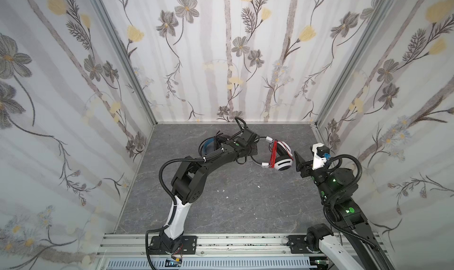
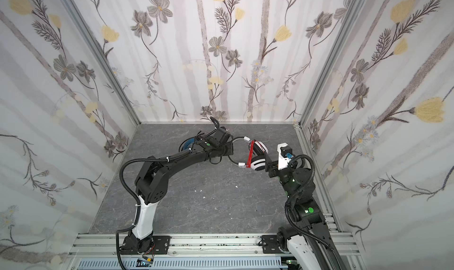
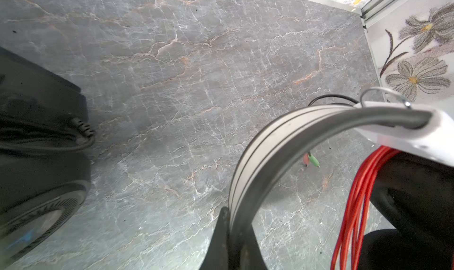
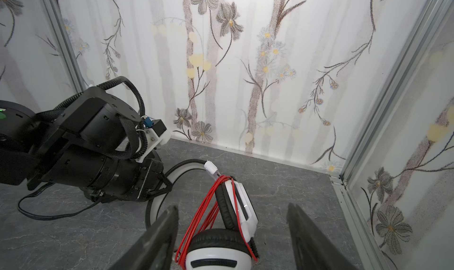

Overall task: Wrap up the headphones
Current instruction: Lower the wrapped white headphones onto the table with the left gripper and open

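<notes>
The white headphones (image 1: 283,164) (image 2: 258,163) (image 4: 216,256) have black earpads, and a red cable (image 1: 274,151) (image 3: 353,207) (image 4: 204,214) is looped around both earcups. My left gripper (image 1: 253,148) (image 2: 229,148) (image 3: 233,214) is shut on their grey-and-white headband (image 3: 282,138) and holds it on edge. Just right of the earcups, my right gripper (image 1: 298,162) (image 2: 269,162) (image 4: 233,206) stands open, its fingers still short of them and touching nothing. The black headphones (image 1: 208,144) (image 2: 186,143) (image 3: 36,182) with a blue inner band lie behind the left arm, partly hidden.
Floral walls close in the grey marbled floor (image 1: 233,207) on three sides, and the right wall is near the right arm. A pink and a green plug (image 3: 310,159) lie on the floor. A black cable (image 4: 49,214) loops under the left wrist. Small white scraps (image 1: 222,190) dot the middle.
</notes>
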Action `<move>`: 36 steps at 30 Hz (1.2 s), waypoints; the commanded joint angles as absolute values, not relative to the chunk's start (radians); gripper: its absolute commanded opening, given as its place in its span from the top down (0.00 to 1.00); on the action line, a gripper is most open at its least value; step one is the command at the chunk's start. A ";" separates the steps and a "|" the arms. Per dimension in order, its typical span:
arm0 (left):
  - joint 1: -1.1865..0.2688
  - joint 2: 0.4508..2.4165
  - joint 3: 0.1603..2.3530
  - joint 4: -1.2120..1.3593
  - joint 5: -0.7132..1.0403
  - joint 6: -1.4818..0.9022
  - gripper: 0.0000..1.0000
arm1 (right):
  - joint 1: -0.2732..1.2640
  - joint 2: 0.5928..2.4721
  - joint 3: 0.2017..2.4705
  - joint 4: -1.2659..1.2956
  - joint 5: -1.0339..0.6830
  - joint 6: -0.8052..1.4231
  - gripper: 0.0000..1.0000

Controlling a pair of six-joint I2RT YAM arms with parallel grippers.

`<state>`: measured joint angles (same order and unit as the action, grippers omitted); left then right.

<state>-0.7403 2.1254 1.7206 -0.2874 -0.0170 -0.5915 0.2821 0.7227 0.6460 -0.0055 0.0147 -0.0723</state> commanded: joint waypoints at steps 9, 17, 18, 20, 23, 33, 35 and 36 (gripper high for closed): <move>-0.712 2.256 1.794 -0.162 -0.006 -0.745 1.00 | 0.279 0.729 0.662 -0.025 0.037 -0.092 0.30; -0.702 2.324 1.828 -0.195 -0.048 -0.823 1.00 | 0.278 0.736 0.670 -0.026 0.035 -0.092 0.30; -0.703 2.335 1.838 -0.210 -0.054 -0.829 1.00 | 0.279 0.740 0.670 -0.025 0.034 -0.092 0.30; -0.703 2.356 1.865 -0.234 -0.055 -0.830 1.00 | 0.279 0.740 0.673 -0.026 0.034 -0.095 0.30; -0.704 2.401 1.934 -0.321 -0.059 -0.838 1.00 | 0.278 0.740 0.671 -0.025 0.032 -0.095 0.30; -0.719 2.431 1.977 -0.359 -0.074 -0.868 0.88 | 0.279 0.735 0.668 -0.026 0.032 -0.096 0.30; -0.719 2.429 1.976 -0.357 -0.074 -0.867 0.80 | 0.278 0.736 0.666 -0.025 0.032 -0.096 0.30; -0.721 2.426 1.978 -0.360 -0.074 -0.864 0.75 | 0.279 0.733 0.666 -0.024 0.031 -0.096 0.30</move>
<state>-0.7193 2.4329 1.9678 -0.3717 -0.0589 -0.8387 0.2794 0.7334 0.6651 -0.0448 0.0261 -0.0872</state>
